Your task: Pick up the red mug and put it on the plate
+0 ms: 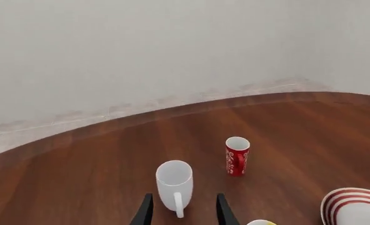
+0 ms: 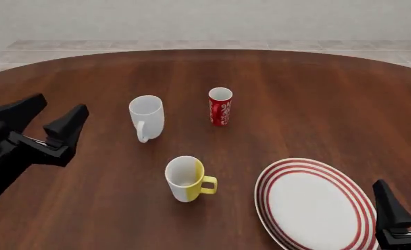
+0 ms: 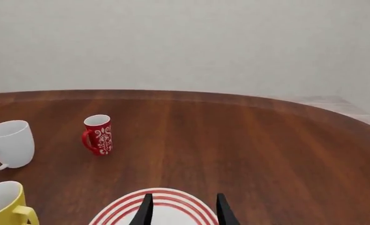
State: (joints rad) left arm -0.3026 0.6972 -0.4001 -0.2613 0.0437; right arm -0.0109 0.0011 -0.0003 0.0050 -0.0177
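Dark wooden bench (image 2: 316,94) is filling most of the front view, round-edged, with a pale wall sitting behind it. Going left to right: the left claw (image 2: 49,120) is hanging over the bench's left side with its fingers spread and nothing between them. Just to its right the plain white mug (image 2: 147,117) is standing upright, handle facing the camera side, and in the left wrist view that mug is lining up right between the finger tips, so the claw is pointing at the wrong cup for now.

Next over, the red mug (image 2: 220,106) is standing upright near the middle of the bench, well apart from both claws and not touching anything. Closer to the camera, the yellow-and-white mug (image 2: 185,178) is sitting between the white one and the plate. The plate (image 2: 315,204) is lying flat at the near right with nothing on it.

Far right, the right claw (image 2: 403,211) is hovering at the plate's near-right edge; its fingers are looking spread in the right wrist view, holding nothing.

So progress-wise, I'd say basically nothing is done yet: reaching, grabbing, carrying and setting down are all still waiting.
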